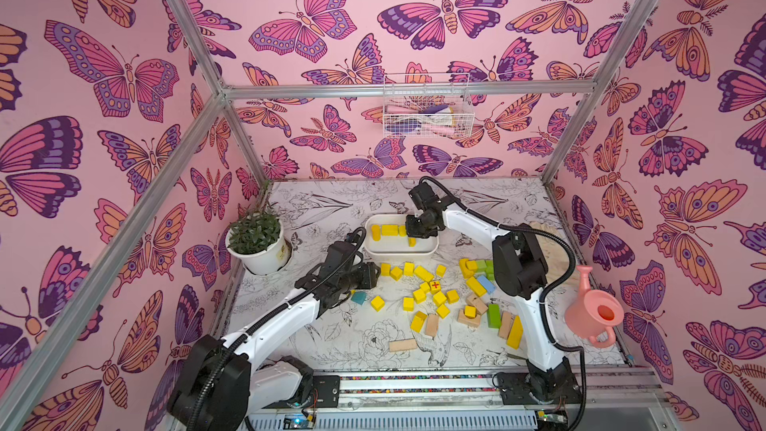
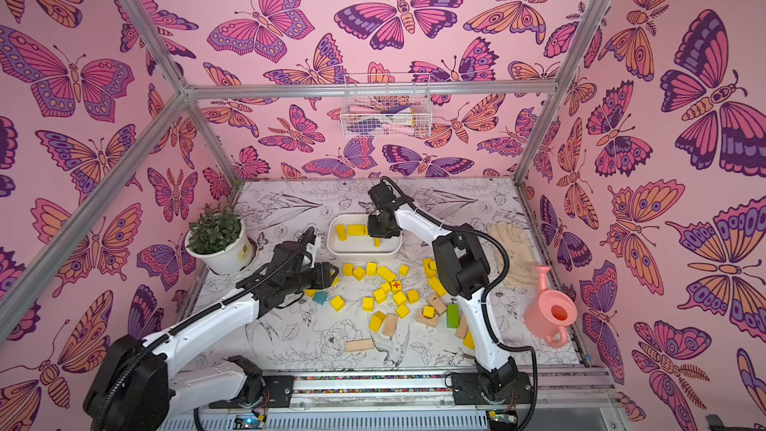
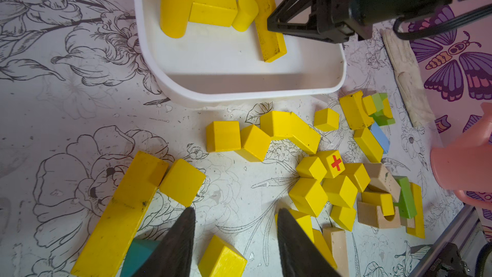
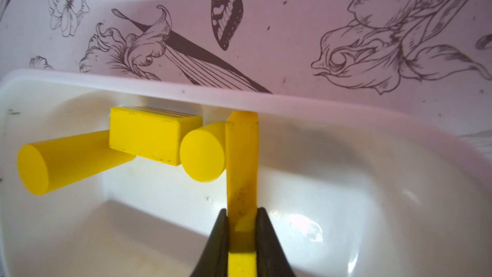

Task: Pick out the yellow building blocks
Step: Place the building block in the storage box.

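Note:
Many yellow building blocks (image 1: 422, 288) lie scattered on the flower-printed table, among them a cube with a red cross (image 3: 334, 163). Several more lie in a white tub (image 1: 398, 251): two cylinders (image 4: 66, 158) and a brick (image 4: 149, 134). My right gripper (image 4: 242, 210) reaches down into the tub (image 4: 159, 86) and is shut on a flat yellow bar (image 4: 241, 161), whose far end touches the tub's wall. My left gripper (image 3: 236, 210) hangs open over the left of the pile, above a yellow cube (image 3: 222, 259), with a long yellow bar (image 3: 119, 214) beside it and nothing between its fingers.
A potted plant (image 1: 257, 242) stands at the left edge and a pink watering can (image 1: 592, 308) at the right. Tan blocks (image 1: 403, 344), a green block (image 1: 493, 315), a teal block (image 3: 138, 254) and a blue one (image 3: 380, 137) mix with the yellow ones. A glove (image 2: 514, 250) lies behind the right arm.

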{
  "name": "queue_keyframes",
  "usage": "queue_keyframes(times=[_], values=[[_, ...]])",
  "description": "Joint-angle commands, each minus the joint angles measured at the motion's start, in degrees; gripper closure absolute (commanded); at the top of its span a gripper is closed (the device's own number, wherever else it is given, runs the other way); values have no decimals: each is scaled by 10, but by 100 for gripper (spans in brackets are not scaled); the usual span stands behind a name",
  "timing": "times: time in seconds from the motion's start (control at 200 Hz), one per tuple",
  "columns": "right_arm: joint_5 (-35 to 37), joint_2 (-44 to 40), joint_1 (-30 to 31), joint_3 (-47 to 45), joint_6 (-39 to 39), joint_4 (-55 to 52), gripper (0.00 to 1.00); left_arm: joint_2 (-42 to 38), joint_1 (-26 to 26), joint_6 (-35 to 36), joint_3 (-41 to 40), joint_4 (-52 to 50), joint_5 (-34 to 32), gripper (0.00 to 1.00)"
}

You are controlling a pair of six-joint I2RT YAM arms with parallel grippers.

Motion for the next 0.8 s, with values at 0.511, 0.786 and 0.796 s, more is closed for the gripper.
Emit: queue_keyframes(times=[0.511,0.786,0.796], values=[[3,-195,-3,-119,-27,0,65,-12,5,-7,-12,6,-4,49],[21,-392,-3,-338,-36,24,69,-8,5,-10,-12,5,-6,49],[21,-397,-3,-346,-35,26,69,-8,5,-10,-12,5,-6,49]])
